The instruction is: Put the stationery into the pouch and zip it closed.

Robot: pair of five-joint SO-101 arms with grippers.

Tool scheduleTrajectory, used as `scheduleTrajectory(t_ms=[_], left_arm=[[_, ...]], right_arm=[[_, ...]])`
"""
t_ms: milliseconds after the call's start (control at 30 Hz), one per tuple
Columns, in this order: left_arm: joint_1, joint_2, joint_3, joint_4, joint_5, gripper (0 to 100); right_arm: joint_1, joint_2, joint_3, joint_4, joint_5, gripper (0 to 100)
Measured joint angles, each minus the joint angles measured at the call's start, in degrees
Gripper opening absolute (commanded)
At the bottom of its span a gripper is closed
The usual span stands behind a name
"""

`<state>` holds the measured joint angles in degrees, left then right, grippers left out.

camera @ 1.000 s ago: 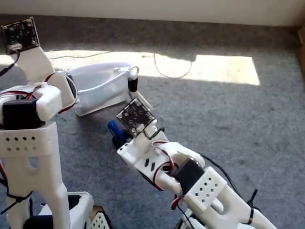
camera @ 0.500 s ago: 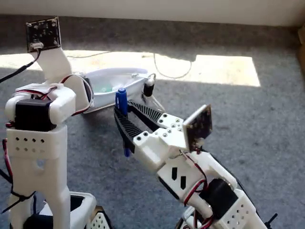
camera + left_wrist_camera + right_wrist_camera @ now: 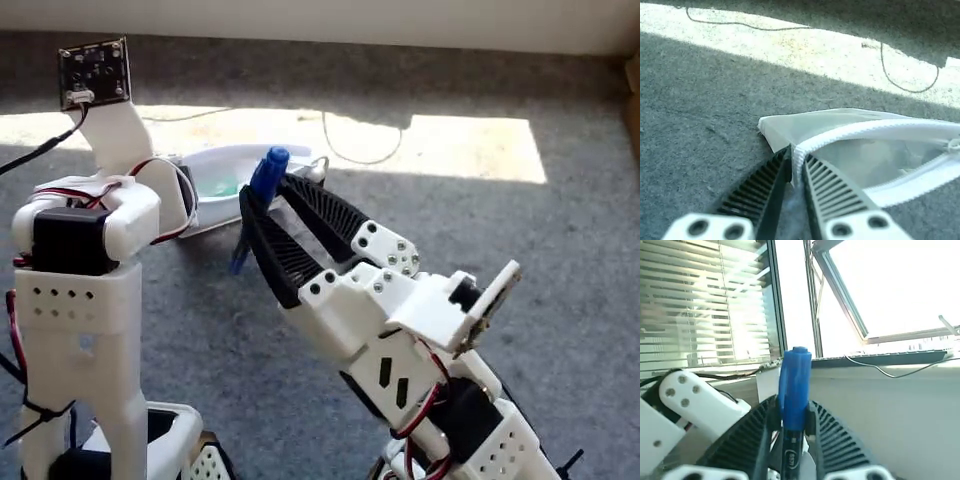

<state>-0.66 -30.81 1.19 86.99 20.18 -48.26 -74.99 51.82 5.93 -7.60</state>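
A blue marker (image 3: 262,190) (image 3: 793,400) is held in the air, tilted, cap end up, with my right gripper (image 3: 262,205) (image 3: 791,412) shut on it above the carpet, just in front of the pouch. The translucent white pouch (image 3: 235,172) (image 3: 860,145) lies on the grey carpet with its zipper (image 3: 875,130) open; something green shows inside it. My left gripper (image 3: 796,167) is shut on the pouch's near corner, pinching the zipper edge.
Grey carpet (image 3: 480,240) spreads to the right, with a sunlit patch (image 3: 450,145) behind the pouch. A thin cable (image 3: 350,150) lies across that patch. The left arm's white tower (image 3: 80,300) stands at the front left.
My right gripper has risen from the floor with the blue marker and swung it up and back toward the pouch. The left arm moved the pouch corner slightly.
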Motion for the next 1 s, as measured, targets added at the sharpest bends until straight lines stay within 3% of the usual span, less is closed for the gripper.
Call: scheduleTrajectory(t_ms=[333, 567, 1000], left_arm=[[0.00, 0.00, 0.00, 0.00, 0.00, 1], [0.00, 0.00, 0.00, 0.00, 0.00, 1], [0.00, 0.00, 0.00, 0.70, 0.00, 1]], right_arm=[[7.21, -0.09, 0.00, -13.63, 0.00, 0.5], [8.26, 0.88, 0.00, -16.35, 0.00, 0.5], [11.78, 21.01, 0.00, -33.05, 0.00, 0.5]])
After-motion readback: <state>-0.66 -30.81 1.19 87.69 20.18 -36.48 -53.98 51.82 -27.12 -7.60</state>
